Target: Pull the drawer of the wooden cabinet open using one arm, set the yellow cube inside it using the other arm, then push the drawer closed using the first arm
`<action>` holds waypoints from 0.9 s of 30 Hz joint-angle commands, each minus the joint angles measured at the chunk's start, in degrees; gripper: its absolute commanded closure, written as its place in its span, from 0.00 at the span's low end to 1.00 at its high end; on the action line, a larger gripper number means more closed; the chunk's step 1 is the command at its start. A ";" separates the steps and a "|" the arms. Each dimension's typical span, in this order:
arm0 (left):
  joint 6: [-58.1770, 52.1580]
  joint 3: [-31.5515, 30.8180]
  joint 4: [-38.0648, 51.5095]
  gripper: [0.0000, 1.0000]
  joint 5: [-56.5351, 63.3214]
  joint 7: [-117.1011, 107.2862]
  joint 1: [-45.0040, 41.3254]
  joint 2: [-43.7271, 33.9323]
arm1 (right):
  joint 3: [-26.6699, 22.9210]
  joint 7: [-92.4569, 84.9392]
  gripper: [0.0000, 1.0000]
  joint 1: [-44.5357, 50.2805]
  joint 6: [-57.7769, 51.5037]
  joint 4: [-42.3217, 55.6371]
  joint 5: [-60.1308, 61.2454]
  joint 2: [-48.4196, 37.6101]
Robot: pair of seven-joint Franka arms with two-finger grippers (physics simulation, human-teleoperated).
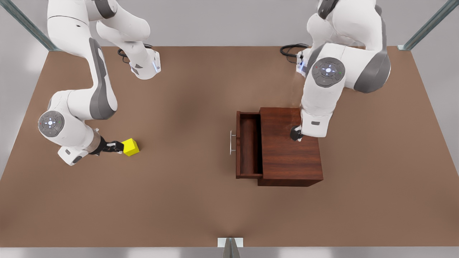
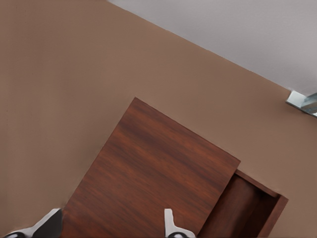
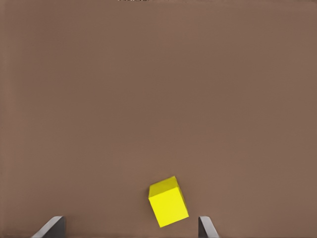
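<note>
Half-open drawer (image 1: 248,145), bare table (image 1: 186,200) alongside.

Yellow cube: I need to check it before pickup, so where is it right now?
The yellow cube sits on the table at the front view's left, below the right gripper's open fingers, far from the open drawer.

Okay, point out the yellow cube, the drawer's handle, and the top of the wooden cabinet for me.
yellow cube (image 1: 131,147), front view, on its top face.
drawer handle (image 1: 231,142), front view, on the middle of the silver bar.
wooden cabinet (image 1: 287,150), front view, on a bare part of its flat top.
</note>
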 commanded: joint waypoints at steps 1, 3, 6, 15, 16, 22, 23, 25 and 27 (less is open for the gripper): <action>15.37 1.06 -25.11 0.00 -13.43 59.00 9.87 -14.08 | 0.02 0.92 0.00 3.40 0.01 1.61 0.19 1.34; 15.14 3.00 -22.94 0.00 -13.69 57.90 9.87 -11.54 | -0.07 3.29 0.00 6.22 0.01 1.70 0.01 2.22; 13.64 2.82 -16.80 0.00 -12.99 53.66 9.43 -9.71 | -0.42 0.39 0.00 5.78 0.18 1.00 0.72 2.22; 18.93 5.55 -20.93 0.00 -16.86 70.01 17.96 -8.82 | -0.51 -11.47 0.00 -1.43 12.40 -16.40 6.87 0.90; 17.51 5.29 -18.28 0.00 -16.68 66.32 17.34 -6.88 | -0.42 -12.87 0.00 -2.22 12.49 -16.58 6.78 1.07; 16.89 5.20 -14.59 0.00 -16.77 62.01 16.38 -5.39 | -0.51 -23.69 0.00 -2.75 17.15 -20.01 1.60 2.21; 16.81 5.20 -14.67 0.00 -16.77 60.69 16.20 -5.39 | -0.51 -25.18 0.00 -2.92 17.32 -20.36 1.42 2.22; 16.01 5.11 -14.76 0.00 -16.77 59.90 16.11 -5.48 | -0.51 -27.29 0.00 -3.54 19.87 -21.85 -0.78 2.22; 16.01 5.02 -14.76 0.00 -16.77 59.90 16.02 -5.48 | -0.51 -29.84 0.00 -4.06 22.42 -23.52 -1.13 2.57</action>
